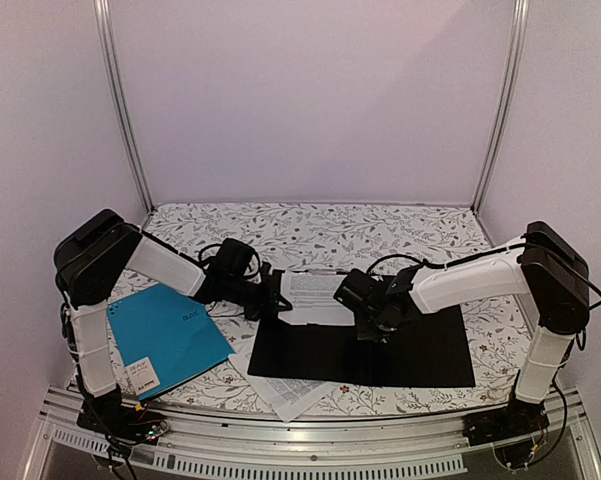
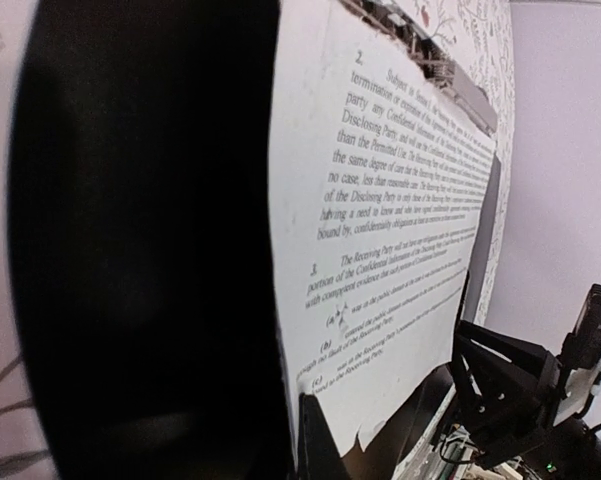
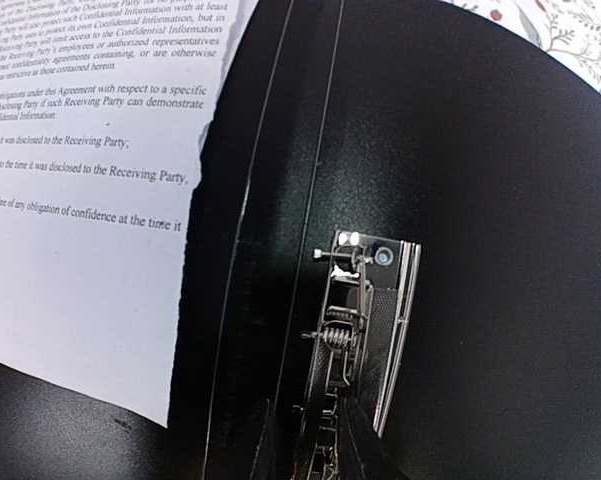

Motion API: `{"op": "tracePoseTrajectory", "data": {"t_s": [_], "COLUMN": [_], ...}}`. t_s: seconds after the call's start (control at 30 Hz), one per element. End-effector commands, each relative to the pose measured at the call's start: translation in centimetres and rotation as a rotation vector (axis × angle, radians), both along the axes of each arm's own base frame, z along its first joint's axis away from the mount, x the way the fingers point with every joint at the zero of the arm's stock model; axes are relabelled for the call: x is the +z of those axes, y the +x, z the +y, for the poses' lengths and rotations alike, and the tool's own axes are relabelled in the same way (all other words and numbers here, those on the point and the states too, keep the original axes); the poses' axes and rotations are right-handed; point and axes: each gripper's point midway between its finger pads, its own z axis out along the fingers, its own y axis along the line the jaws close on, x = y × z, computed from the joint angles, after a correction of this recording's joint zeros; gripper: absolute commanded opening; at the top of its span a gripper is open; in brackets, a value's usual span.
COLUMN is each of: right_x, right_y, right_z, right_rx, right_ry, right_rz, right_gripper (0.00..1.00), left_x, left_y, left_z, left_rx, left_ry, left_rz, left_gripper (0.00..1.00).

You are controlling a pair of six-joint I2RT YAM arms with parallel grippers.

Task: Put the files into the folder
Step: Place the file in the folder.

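I see my left claw (image 1: 276,300) clamped on the paper sheets (image 1: 315,292) at centre frame, black folder (image 1: 425,352) open below, right claw (image 1: 372,326) over its metal clip (image 3: 365,320), its jaws I cannot tell.

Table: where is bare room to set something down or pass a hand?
Bare: the table along the rear wall, and a patch right of the black folder. Crowded: the centre, sheets and black folder under the left arm and right arm; the blue folder fills the front left.
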Motion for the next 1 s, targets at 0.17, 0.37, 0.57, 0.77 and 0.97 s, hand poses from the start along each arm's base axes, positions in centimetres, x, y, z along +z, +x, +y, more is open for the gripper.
{"op": "tracePoseTrajectory", "data": {"t_s": [0.17,0.37,0.57,0.77,0.97], "right_x": [1.5,2.0,2.1,2.1,2.3], "right_y": [-0.2,0.0,0.1,0.1,0.1], "right_z": [-0.3,0.0,0.3,0.7,0.8], "right_rx": [0.015,0.027,0.038,0.049,0.051], "right_ry": [-0.017,-0.012,-0.007,0.001,0.006], "right_rz": [-0.009,-0.015,-0.009,-0.004,-0.004], "right_gripper": [0.27,0.32,0.35,0.37,0.38], "left_x": [-0.3,-0.2,-0.4,-0.6,-0.8], "left_y": [0.2,0.4,0.7,0.7,0.7], "left_z": [0.2,0.7,1.1,1.1,0.6], "left_rx": [-0.019,-0.012,-0.017,-0.026,-0.041], "left_ry": [0.02,0.026,0.031,0.031,0.02], "left_rz": [0.0,-0.008,-0.003,0.0,0.008], "left_gripper": [0.0,0.0,0.0,0.0,0.0]}}
